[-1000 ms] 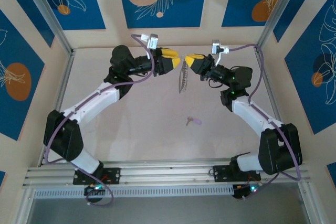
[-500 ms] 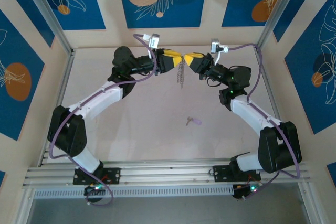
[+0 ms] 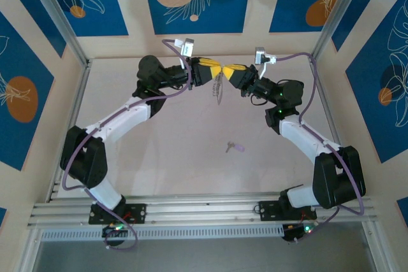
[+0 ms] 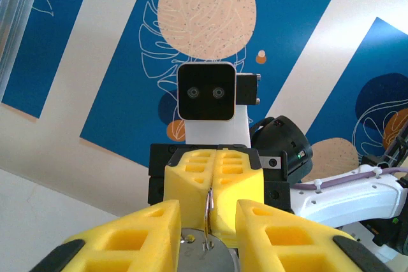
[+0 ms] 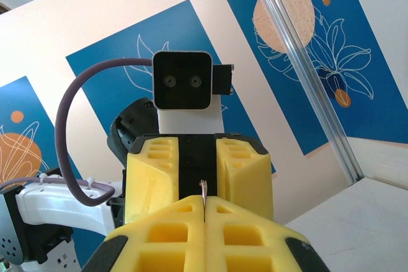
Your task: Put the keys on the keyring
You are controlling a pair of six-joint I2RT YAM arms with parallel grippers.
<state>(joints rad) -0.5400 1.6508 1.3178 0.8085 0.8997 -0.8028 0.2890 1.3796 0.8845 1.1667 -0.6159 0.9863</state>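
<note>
From above, a tiny silver key with a lilac head [image 3: 234, 147] lies on the pale bench [image 3: 166, 151]. Wrist views show the right gripper [image 5: 204, 203] pinching the big silvery-white toothed keyring [image 5: 204, 189], and the left gripper [image 4: 207, 218] half open around it.

Near the upper middle of the top view, the upper end of the keyring [image 3: 218, 88] is hidden where the left pincer [image 3: 215, 68] and the right pincer [image 3: 232, 71] meet. Its hanging part is small, but the fringe can be made out as a row of notches. The key [image 3: 234, 147], lying on the desk [image 3: 159, 144] just below the frame's centre, is too small to show any detail of its shaft.

In the left wrist view the keyring is a thin edge-on sliver at bottom centre. The round metal disc [image 4: 204, 256] under it and the left pincer's fingers [image 4: 127, 240] are cut off by the bottom edge. Whether those fingers touch the keyring cannot be told.

In the right wrist view only a sliver of metal stands above the right pincer's closed fingers [image 5: 159, 234], at lower centre. The rest of the keyring hangs below them, out of view.
</note>
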